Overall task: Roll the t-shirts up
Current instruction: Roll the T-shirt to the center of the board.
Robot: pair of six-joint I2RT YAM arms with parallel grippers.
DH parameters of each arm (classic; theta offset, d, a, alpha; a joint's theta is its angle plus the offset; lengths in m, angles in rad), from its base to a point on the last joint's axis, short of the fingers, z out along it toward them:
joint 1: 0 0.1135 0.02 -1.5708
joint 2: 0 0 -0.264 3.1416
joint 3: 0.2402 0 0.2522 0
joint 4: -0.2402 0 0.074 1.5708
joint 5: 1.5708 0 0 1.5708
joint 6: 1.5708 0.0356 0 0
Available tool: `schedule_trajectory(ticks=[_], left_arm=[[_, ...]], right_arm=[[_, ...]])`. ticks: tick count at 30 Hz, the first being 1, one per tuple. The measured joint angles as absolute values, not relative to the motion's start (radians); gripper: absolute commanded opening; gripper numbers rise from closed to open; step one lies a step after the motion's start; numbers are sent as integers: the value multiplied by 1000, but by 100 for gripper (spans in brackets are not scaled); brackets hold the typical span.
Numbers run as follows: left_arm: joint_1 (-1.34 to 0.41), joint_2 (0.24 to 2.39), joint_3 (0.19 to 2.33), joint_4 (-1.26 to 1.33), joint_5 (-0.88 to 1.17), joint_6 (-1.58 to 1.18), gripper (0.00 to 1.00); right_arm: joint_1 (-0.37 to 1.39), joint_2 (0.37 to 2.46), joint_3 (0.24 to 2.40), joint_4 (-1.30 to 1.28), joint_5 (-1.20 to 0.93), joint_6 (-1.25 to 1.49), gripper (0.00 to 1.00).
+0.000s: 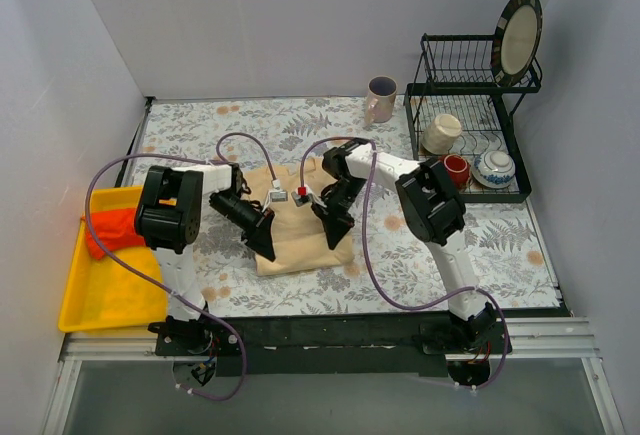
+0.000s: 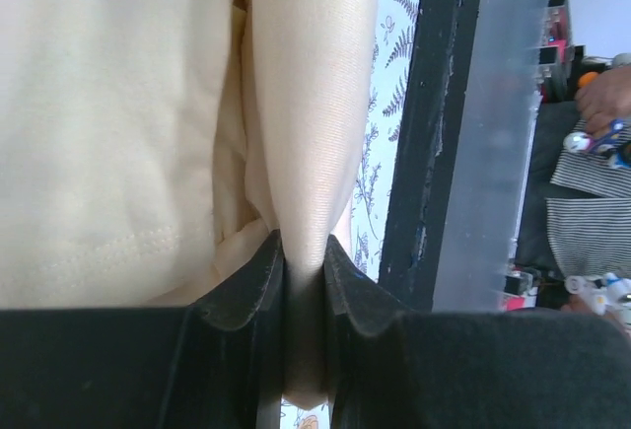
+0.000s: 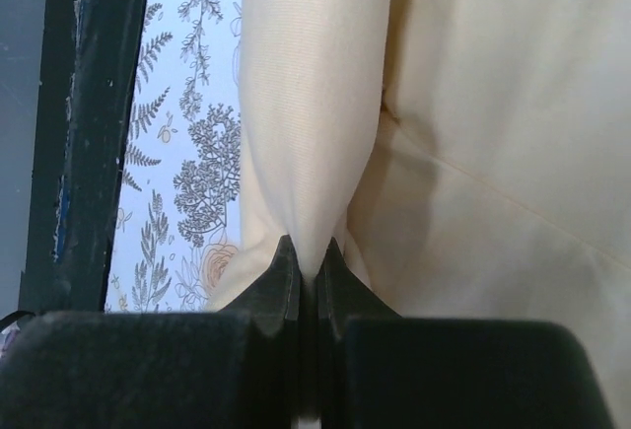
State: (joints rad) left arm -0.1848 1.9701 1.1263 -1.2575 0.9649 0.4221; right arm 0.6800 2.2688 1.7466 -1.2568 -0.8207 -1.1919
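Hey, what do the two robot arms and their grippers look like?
Left arm and right arm: white links, bulky black joint housings, a purple cable looping along each. Left gripper and right gripper are black, with matte wedge-shaped fingers.

Left arm (image 1: pixel 165 210), right arm (image 1: pixel 430 205): white link shells alternating with bulky black joint housings. Purple cable (image 1: pixel 88 213) looping out beside left arm; second purple cable (image 1: pixel 363 240) trailing along right arm. Left gripper (image 1: pixel 268 251), right gripper (image 1: pixel 335 239): matte black, tapering toward tips. Small grey block (image 1: pixel 277 195) sitting behind left gripper, red-topped block (image 1: pixel 301 192) behind right. Wrist views showing black fingers (image 2: pixel 246 291) narrowing into pointed tips.
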Motion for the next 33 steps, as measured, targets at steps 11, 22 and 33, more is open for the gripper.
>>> schedule_trajectory(ticks=[11,22,33], left_arm=[[-151,2139,1240,-1362,968,426,26],[-74,1934,1345,-1271,810,331,37],[-362,1146,786,-793,669,239,58]], right_arm=[[655,2387,1858,-1331,-870,-1151,2],[632,2456,1913,-1387,-918,-1079,2],[623,2493,1943,-1398,-931,-960,2]])
